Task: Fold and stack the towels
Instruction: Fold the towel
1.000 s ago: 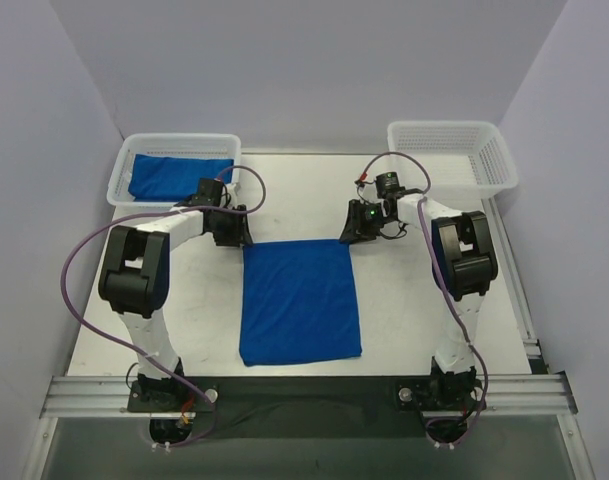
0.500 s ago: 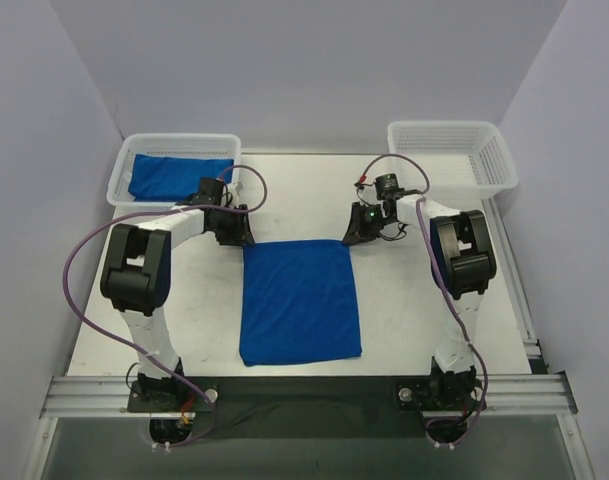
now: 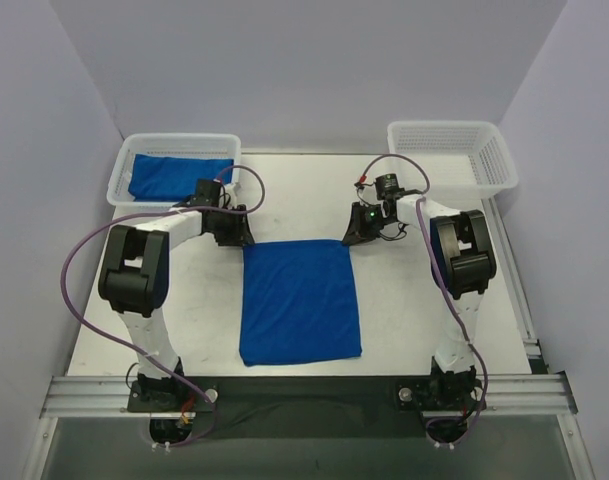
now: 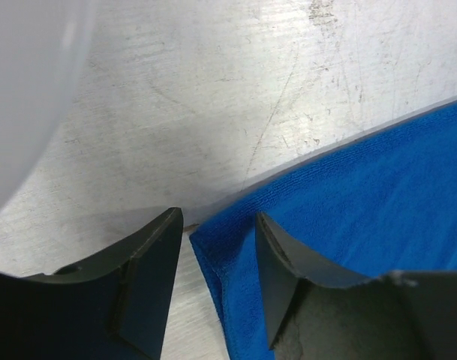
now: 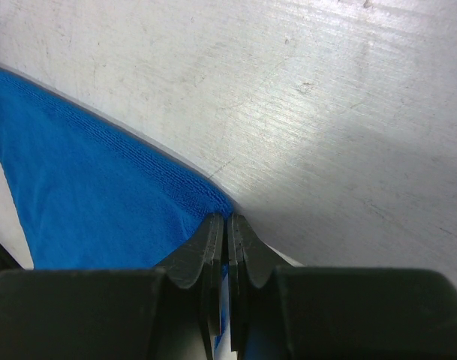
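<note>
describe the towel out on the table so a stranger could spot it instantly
On the pale table between the two arms, find the spread towel, a flat royal-blue rectangle in the middle. The left gripper and right gripper sit at its far corners. The second towel is the same blue but lies inside the white basket at the far left.

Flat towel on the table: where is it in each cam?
Top external: towel mid-table, between the arms.
Left wrist: towel lower right, corner inside the open left claw.
Right wrist: towel lower left, corner pinched in the shut right claw.
Shared landmark: the towel's far edge on the scratched table.
</note>
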